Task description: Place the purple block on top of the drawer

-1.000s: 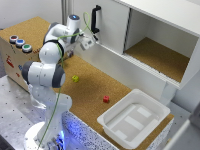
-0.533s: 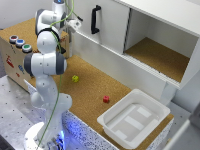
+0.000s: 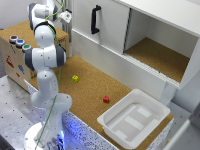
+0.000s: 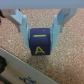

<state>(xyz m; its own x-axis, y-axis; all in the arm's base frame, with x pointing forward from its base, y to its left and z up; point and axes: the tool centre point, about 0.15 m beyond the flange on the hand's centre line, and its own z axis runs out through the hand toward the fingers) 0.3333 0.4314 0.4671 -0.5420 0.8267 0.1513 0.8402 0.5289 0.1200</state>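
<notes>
We hold purple block between gripper fingers, clamped on side faces, frame centre; looks light, rigid; over drawer.

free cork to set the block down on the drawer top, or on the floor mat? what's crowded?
Drawer top: cork behind the three buttons looks bare, though the arm hides part. Mat: a wide bare strip between yellow cube, red cube and the cabinet base. Crowded by the white tub. The pincer holds the purple block.
</notes>
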